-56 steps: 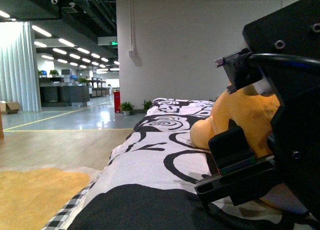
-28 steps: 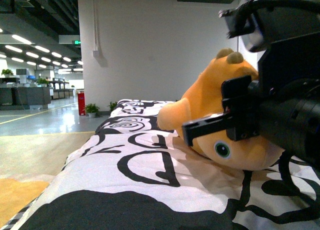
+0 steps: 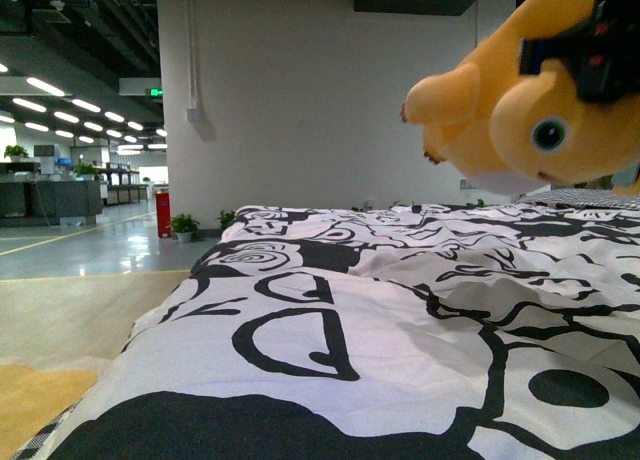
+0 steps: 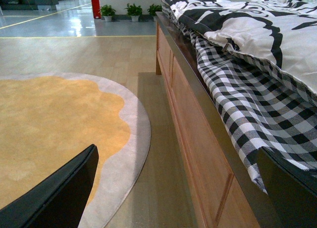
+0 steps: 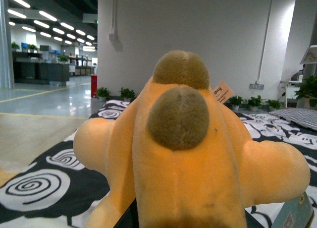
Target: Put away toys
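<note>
Up in the right gripper (image 3: pixel 600 50), clear of the bed: the plush toy (image 3: pixel 500 120), clamped in the black jaws around its upper body, hanging tilted, one glossy eye facing outward. Soft orange-yellow pile, plump rounded body, stubby limbs. From the right wrist view, two brownish nubs (image 5: pixel 179 116) of shorter, felted pile sit just ahead of the gripper, and a small printed tag (image 5: pixel 223 92) sticks out beside them. Below the gripper, well apart from the toy, lies the bed (image 3: pixel 330 320): white duvet with bold black swirls and rings, rumpled into folds. The left gripper (image 4: pixel 176 178) hangs low beside the bed, jaws spread wide, nothing between them. To one side of it a checked sheet (image 4: pixel 257 104), black and white, drapes over the wooden bed frame (image 4: pixel 198 139). To the other side a round yellow rug (image 4: pixel 49 129) with a pale wavy border lies on a wood-look floor. Beyond the right gripper: plain white wall (image 3: pixel 300 100), then an open hall with strip lights and a glossy floor. A red box (image 3: pixel 163 215) and small potted plants (image 3: pixel 184 225) stand at the wall's foot.
</note>
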{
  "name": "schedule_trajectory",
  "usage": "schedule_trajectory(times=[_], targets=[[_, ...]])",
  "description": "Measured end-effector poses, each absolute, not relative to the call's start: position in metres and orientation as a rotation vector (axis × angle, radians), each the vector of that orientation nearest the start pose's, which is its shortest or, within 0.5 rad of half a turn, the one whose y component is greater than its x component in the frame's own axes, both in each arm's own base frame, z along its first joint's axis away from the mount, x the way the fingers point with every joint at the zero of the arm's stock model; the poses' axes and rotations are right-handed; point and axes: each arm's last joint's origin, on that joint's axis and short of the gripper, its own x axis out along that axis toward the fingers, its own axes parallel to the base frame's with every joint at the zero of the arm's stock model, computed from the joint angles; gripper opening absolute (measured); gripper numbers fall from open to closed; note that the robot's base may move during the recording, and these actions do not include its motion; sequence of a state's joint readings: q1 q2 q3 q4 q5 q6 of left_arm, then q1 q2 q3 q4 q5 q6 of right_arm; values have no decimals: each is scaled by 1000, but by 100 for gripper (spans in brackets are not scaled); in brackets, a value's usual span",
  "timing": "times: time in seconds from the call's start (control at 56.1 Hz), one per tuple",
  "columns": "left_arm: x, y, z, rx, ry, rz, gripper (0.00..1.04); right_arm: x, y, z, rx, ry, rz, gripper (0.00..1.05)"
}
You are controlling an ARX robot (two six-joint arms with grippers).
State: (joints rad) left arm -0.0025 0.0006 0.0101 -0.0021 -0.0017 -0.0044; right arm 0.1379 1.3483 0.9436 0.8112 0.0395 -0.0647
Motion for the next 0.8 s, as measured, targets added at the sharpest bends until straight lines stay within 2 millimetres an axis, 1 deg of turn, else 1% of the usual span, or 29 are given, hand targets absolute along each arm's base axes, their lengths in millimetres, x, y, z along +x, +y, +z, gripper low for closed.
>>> schedule_trajectory(times=[0.071,0.196,0.392,0.499,0.534,0.606,0.677,0.802], targets=[[97,0,167,-4,-7,-1,98,293,25,368,-18,-420,88,10],[97,0,167,-4,-7,-1,98,280,1,383,-7,-440,118,10],[97,0,167,-4,-7,0,98,248,-37,405,23,-469,190,10],[97,0,167,-4,-7,-1,98,224,-55,415,40,-492,232,10],[97,0,167,-4,-7,-1,98,212,-61,416,56,-498,248,10],[97,0,167,-4,-7,-1,98,195,-66,414,65,-502,272,10],[97,0,167,-4,-7,-1,98,180,-70,409,82,-500,295,10],[97,0,167,-4,-7,-1,98,160,-73,398,113,-491,323,10]])
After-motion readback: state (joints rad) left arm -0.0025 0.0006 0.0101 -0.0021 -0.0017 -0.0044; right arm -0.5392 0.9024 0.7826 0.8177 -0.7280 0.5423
